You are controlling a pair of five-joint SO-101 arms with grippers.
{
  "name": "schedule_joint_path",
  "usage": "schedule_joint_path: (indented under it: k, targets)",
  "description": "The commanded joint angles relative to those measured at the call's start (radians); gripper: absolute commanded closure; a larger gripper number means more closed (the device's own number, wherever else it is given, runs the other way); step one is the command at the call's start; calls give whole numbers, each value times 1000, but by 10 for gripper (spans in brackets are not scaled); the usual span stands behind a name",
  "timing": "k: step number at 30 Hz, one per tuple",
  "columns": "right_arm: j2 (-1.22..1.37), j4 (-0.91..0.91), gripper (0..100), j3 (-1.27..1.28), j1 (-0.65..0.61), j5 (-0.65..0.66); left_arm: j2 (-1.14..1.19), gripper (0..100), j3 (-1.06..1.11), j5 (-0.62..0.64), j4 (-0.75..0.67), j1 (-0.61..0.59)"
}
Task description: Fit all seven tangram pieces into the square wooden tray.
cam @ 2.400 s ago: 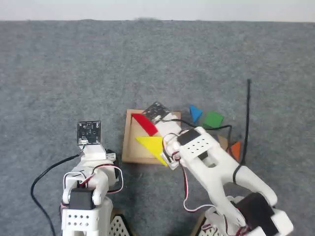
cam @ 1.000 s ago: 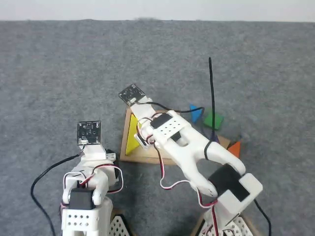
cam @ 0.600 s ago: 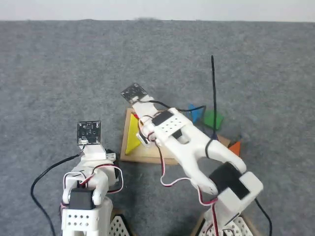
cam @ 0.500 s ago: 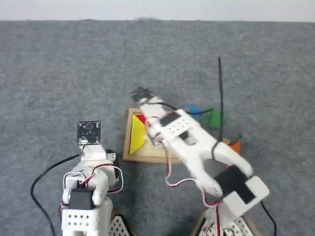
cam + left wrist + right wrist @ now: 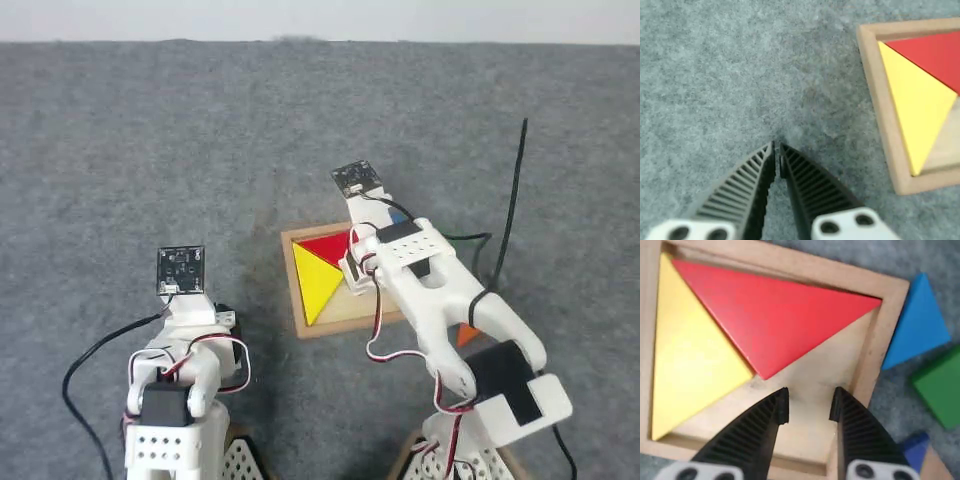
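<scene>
Fixed high camera looks down over the grey mat (image 5: 150, 130); left wrist camera faces the mat just beside the wooden tray (image 5: 875, 90), right wrist camera hangs close above it, both catching its yellow triangle (image 5: 920, 110) and red triangle (image 5: 780, 320)

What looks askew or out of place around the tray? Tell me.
The wooden tray sits slightly turned near the middle of the mat. The red triangle and yellow triangle lie flat and flush inside; nothing looks damaged.
</scene>
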Motion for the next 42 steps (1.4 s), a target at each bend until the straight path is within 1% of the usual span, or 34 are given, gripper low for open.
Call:
schedule_joint_path:
  k: [1, 4, 7, 9, 12, 15, 21, 25, 28, 31, 34, 42]
  targets:
    - [-97, 27, 819, 14, 25, -5, -20, 986, -12, -11, 2, -6]
    - [-202, 62, 819, 29, 38, -5, -20, 986, -12, -11, 2, -6]
    - [-285, 130, 819, 32, 107, -5, -20, 986, -12, -11, 2, -6]
    - [-325, 165, 819, 20, 182, 5, -20, 986, -12, -11, 2, -6]
    - [-325, 199, 819, -43, 274, 71, -20, 986, -12, -11, 2, -6]
    - [-259, 246, 818, -126, 321, 86, -20, 986, -12, -11, 2, -6]
    - [-62, 282, 817, -261, 343, 89, -20, 986, -12, -11, 2, -6]
    - [30, 354, 816, -316, 378, 104, -20, 986, -12, -11, 2, -6]
    - [44, 387, 773, -311, 414, 129, -20, 986, -12, -11, 2, -6]
    - [44, 386, 741, -287, 424, 130, -20, 986, -12, -11, 2, -6]
    - [54, 377, 742, -270, 417, 163, -20, 986, -12, -11, 2, -6]
    - [133, 298, 742, -238, 417, 173, -20, 986, -12, -11, 2, -6]
